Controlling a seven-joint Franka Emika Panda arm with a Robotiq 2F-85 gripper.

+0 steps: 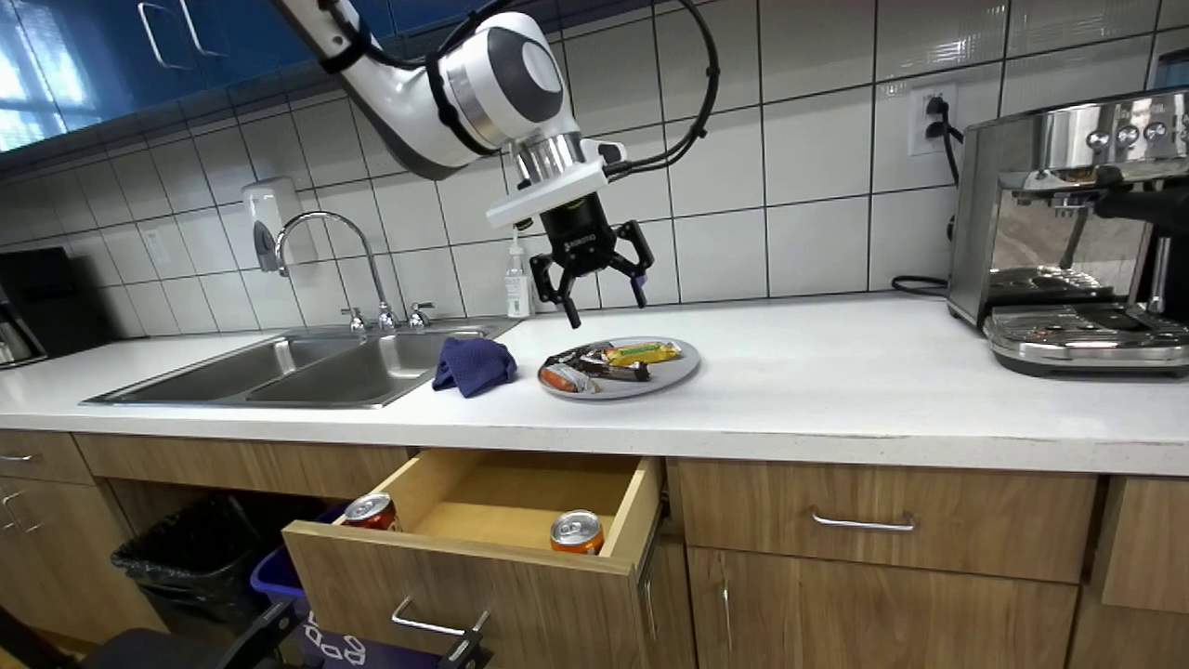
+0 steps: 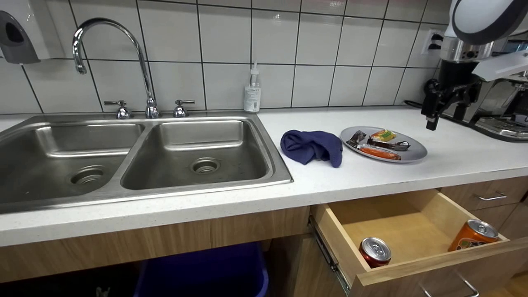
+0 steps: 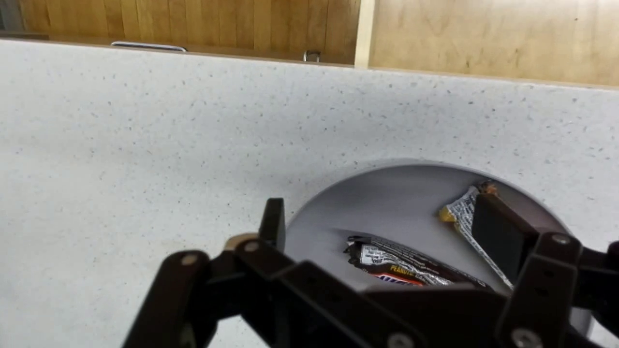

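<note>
In the foreground, an open drawer (image 1: 539, 604) contains a red can (image 1: 372, 511) and an orange can (image 1: 577, 533), well apart, both just behind its front panel. Beyond it, on the white surface (image 1: 836, 400), a gray plate (image 1: 676, 369) bears a yellow bar (image 1: 643, 353), an orange bar (image 2: 379, 153) and two dark bars (image 2: 387, 144), all wrapped. The hand (image 1: 607, 314) hangs above the plate, its fingers (image 3: 273, 222) spread wide and apart from the bars; the wrist view shows a dark bar's lettering in the gap between them. A dark blue cloth (image 1: 475, 366) lies just beside the plate, between it and the steel sink (image 2: 278, 165); a coffee machine (image 1: 1059, 232) stands on the same surface, well apart, on the plate's other side. Toward the back, a clear pump bottle (image 1: 518, 283) and a curved tap (image 2: 152, 109) stand before the tiled wall (image 1: 817, 149).
</note>
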